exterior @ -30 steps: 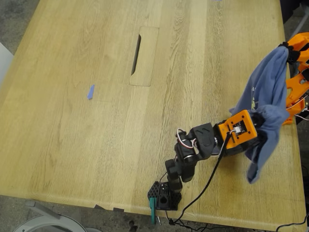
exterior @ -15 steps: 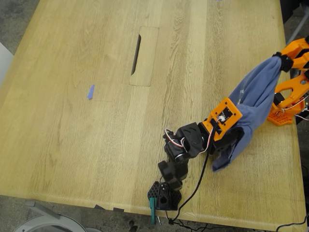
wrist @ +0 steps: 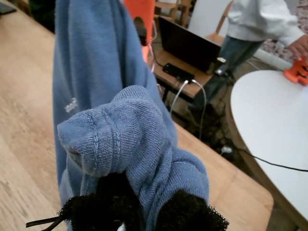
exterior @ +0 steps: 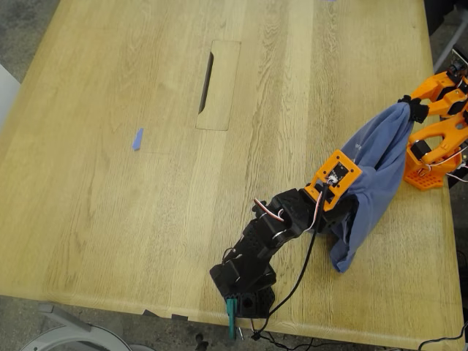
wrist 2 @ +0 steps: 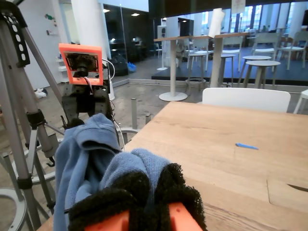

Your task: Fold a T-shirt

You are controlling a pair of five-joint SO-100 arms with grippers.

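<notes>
The T-shirt [exterior: 376, 164] is held bunched above the wooden table [exterior: 146, 205] near the exterior view's right edge, stretched between two grippers. One end is pinched in the closed black pads of my first gripper [wrist: 144, 211], the other clamped by my second gripper [wrist 2: 144, 192]. Which end is which is apparently not discernible in the crumpled cloth.

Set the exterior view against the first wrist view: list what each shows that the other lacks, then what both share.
Only the exterior view shows the tiny blue scrap, the rectangular panel with its dark slot, both arm bases and the whole tabletop.

Only the first wrist view shows a person standing beyond the table, a laptop with cables, a white round table, and the white lettering on the cloth.

Both show the T-shirt hanging bunched above the wooden table, pinched by my first gripper.
</notes>
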